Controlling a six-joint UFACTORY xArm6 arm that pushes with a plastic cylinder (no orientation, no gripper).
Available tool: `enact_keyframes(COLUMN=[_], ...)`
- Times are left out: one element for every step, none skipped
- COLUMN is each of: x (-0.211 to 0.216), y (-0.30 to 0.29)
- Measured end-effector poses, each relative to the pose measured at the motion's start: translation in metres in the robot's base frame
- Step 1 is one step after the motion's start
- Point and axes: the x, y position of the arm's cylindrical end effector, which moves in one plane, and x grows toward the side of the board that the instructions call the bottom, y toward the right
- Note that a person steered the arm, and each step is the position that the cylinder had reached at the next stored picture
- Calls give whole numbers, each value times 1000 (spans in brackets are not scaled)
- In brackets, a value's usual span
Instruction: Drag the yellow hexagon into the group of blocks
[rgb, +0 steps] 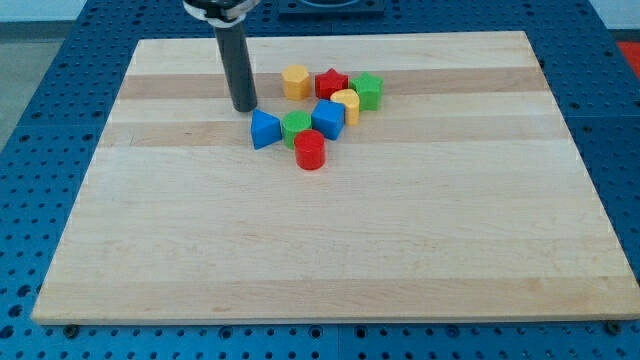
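Note:
The yellow hexagon (295, 81) lies at the upper left of a cluster of blocks, touching or nearly touching a red star-like block (331, 84). The cluster also holds a green block (368, 90), a yellow rounded block (346, 104), a blue block (328, 118), a green block (296, 127), a blue triangle (264, 130) and a red cylinder (310, 151). My tip (244, 107) stands on the board left of the yellow hexagon and just above the blue triangle, touching neither.
The wooden board (330, 250) lies on a blue perforated table (40, 120). The rod rises from my tip to the view's top edge.

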Motion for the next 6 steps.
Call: enact_keyframes(x=[-60,-95,-100,-90,-29,37], y=[0,17,38,38,62,91])
